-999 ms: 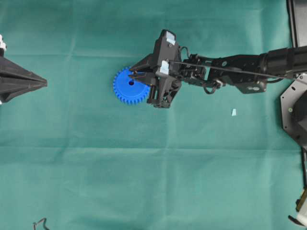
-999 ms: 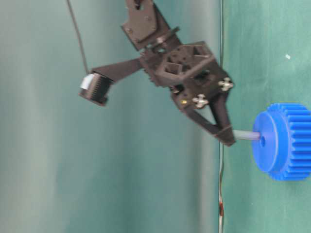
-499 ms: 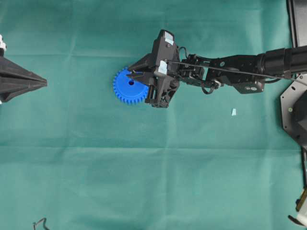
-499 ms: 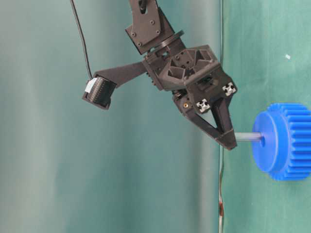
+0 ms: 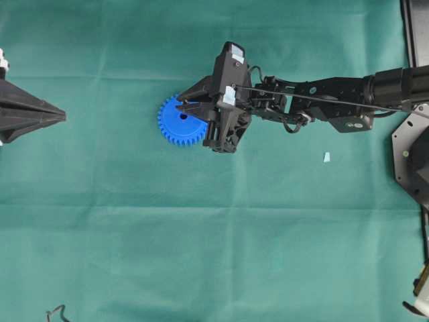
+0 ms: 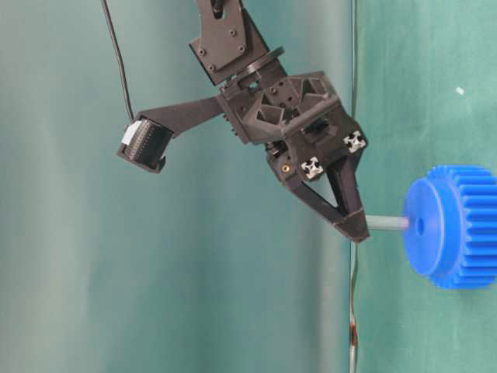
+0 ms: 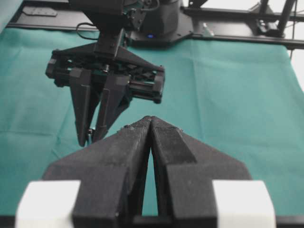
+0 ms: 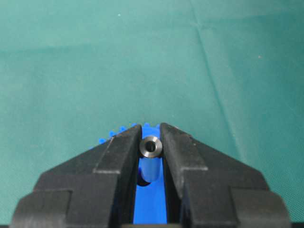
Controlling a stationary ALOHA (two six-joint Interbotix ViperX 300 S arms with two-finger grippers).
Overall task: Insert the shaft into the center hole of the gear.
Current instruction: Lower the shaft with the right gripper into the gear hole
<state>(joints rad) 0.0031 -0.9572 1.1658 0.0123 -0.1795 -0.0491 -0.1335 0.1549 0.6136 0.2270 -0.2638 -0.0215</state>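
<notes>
The blue gear (image 5: pixel 177 127) lies flat on the green cloth; it also shows in the table-level view (image 6: pixel 458 227). My right gripper (image 5: pixel 182 104) hangs over it, shut on the shaft (image 6: pixel 386 224), a silvery pin. The pin points at the gear's face, its tip at or just short of the center hole (image 6: pixel 420 227). In the right wrist view the shaft (image 8: pixel 151 146) shows end-on between the fingers (image 8: pixel 121 152), above the gear (image 8: pixel 151 209). My left gripper (image 5: pixel 62 117) is shut and empty at the far left, well away from the gear; its closed tips (image 7: pixel 150 119) face the right gripper (image 7: pixel 90 135).
A small pale blue scrap (image 5: pixel 326 157) lies on the cloth right of the gear. A tiny white fleck (image 6: pixel 460 91) lies beyond the gear. Black frame and the arm's base (image 5: pixel 410 157) stand at the right edge. A thin wire (image 5: pixel 57 312) lies at the bottom left.
In the table-level view my right gripper, with the shaft, has drawn back slightly from the gear's face. The gear and the left gripper have not moved.
</notes>
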